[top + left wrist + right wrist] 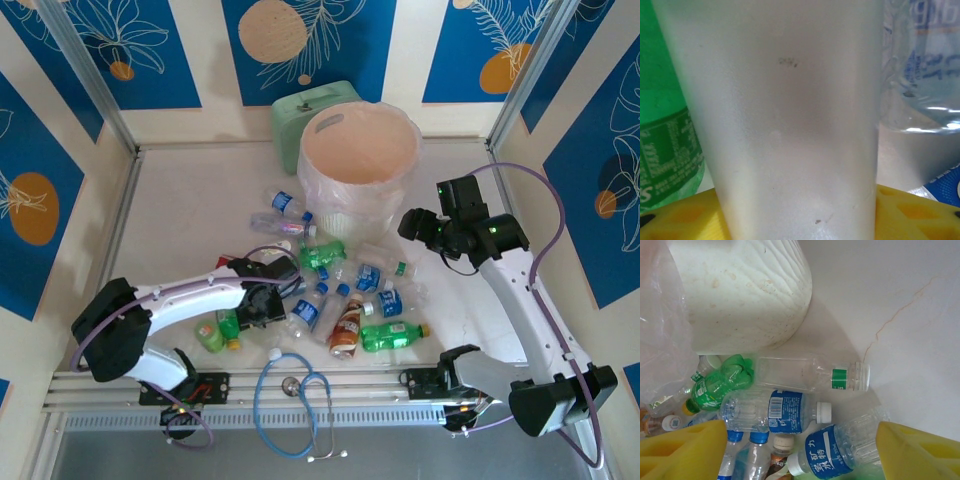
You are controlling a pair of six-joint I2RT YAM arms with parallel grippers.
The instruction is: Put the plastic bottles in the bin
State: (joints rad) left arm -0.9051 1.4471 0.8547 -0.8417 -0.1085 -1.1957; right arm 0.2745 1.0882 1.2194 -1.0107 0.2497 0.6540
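Several plastic bottles [345,290] lie in a heap on the table in front of the bin [305,150], a round pale wastebasket lined with a bag. My left gripper [268,300] is low at the heap's left side. Its yellow fingers [680,217] press both sides of a frosted translucent bottle [785,125], with a green bottle [665,125] to the left. My right gripper [415,225] hovers open beside the bin's wall [750,295]. Below it lie a clear green-labelled bottle [805,374] and two blue-labelled bottles [775,411] [840,450].
A mint-green box [315,105] stands behind the bin. A blue stethoscope [290,400] lies near the front rail. A green bottle [392,336] and a brown-labelled bottle [345,328] lie at the heap's near edge. The bag liner [660,340] hangs beside the bin.
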